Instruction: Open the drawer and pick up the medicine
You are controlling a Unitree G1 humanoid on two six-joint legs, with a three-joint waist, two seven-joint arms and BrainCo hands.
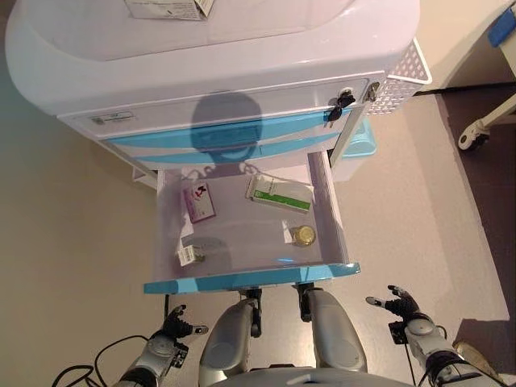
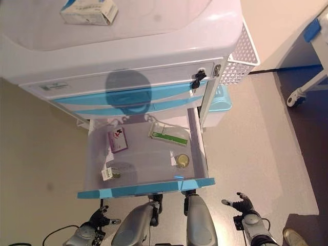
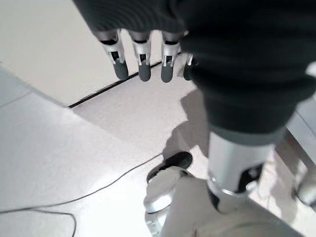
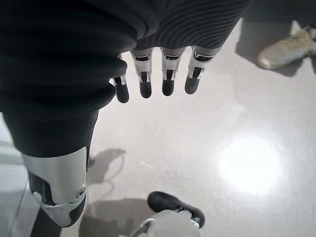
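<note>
The drawer (image 1: 250,279) of the white cart (image 1: 201,64) is pulled out toward the robot, w/ its blue front at the near side. Inside lie a green-white medicine box (image 1: 279,193) at far right, a purple packet (image 1: 198,201) at far left, a small round jar (image 1: 303,235) at near right, and a small bottle (image 1: 190,254) at near left; its label is too small to tell, maybe also medicine. The left robot hand (image 1: 179,324) hangs low, near of the drawer front and to the left, fingers straight and apart, holding nothing. The right robot hand (image 1: 401,305) is low at the right, also spread and empty. Both are well apart from the medicine box. On the cart top lies a white carton (image 2: 88,11). A person's shoe (image 4: 286,51) shows on the floor.
</note>
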